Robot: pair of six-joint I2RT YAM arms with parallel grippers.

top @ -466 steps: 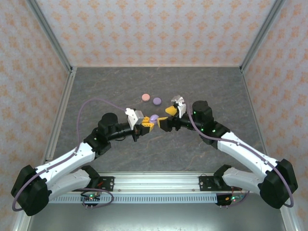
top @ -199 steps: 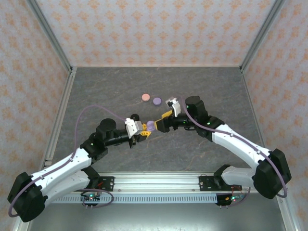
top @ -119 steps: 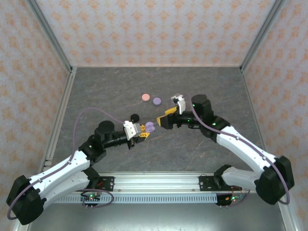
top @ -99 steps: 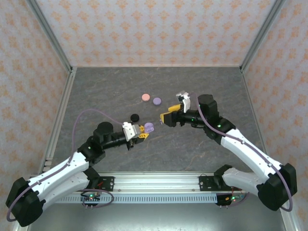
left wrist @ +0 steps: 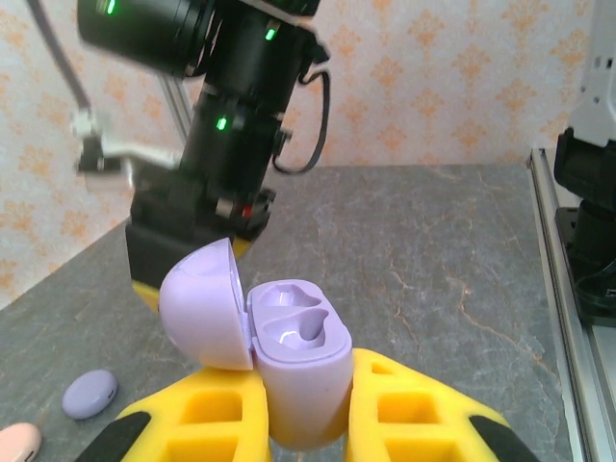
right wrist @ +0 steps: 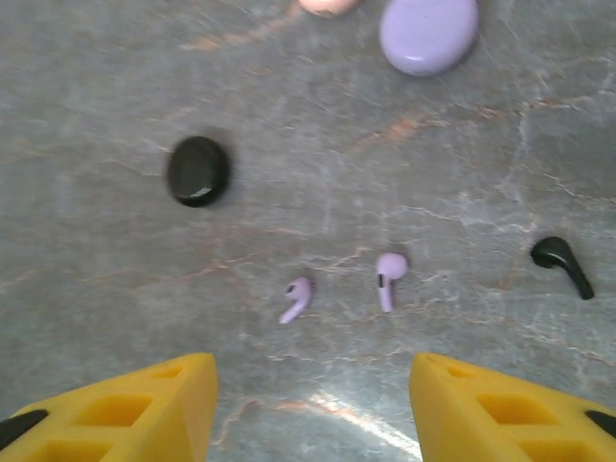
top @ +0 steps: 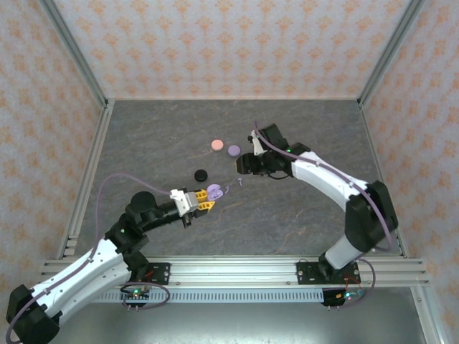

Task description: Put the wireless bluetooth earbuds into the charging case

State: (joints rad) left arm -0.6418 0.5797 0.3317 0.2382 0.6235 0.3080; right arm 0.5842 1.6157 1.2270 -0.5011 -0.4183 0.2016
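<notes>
I'm clamping the open lilac case [left wrist: 298,337] in the left gripper [left wrist: 308,419]. The right gripper [right wrist: 313,395], having backed off it, is hovering wide over two lilac earbuds [right wrist: 298,298] on bare table [right wrist: 433,144], room all round.

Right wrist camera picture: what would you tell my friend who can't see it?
The left lilac earbud and the right lilac earbud lie apart on the grey table, just beyond the open right gripper. A black earbud lies to the right; a black case, a lilac case and a pink case sit farther off.
</notes>
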